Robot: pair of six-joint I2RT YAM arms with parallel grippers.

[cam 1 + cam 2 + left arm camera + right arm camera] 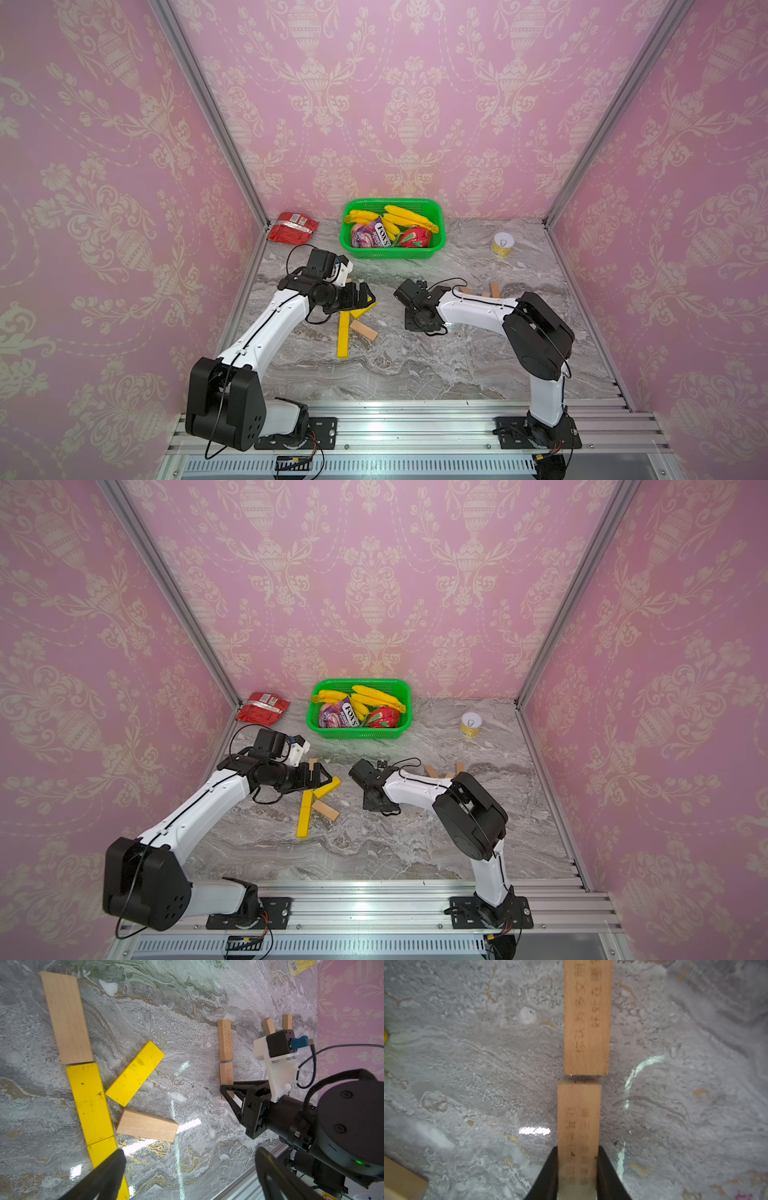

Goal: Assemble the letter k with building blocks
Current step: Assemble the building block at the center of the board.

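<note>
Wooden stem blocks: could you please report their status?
Right gripper jaws shut on tan wooden block, end-to-end with second tan block. Left gripper jaws open, empty. Nothing obstructing.

The left arm (266,332) and right arm (478,309) share glossy white links, bulky black joint housings (538,336), thin black cables (315,1059) and screwed black base plates (322,430); the right gripper (222,1092) is black trusswork with a white camera bracket (278,1072) and blue plug (299,1042).

The wallpaper (415,104) was pink with cream damask, the table (415,365) veined grey, the basket (390,252) green; blocks (89,1103) were yellow, the tan block (579,1126) darkly lettered.
</note>
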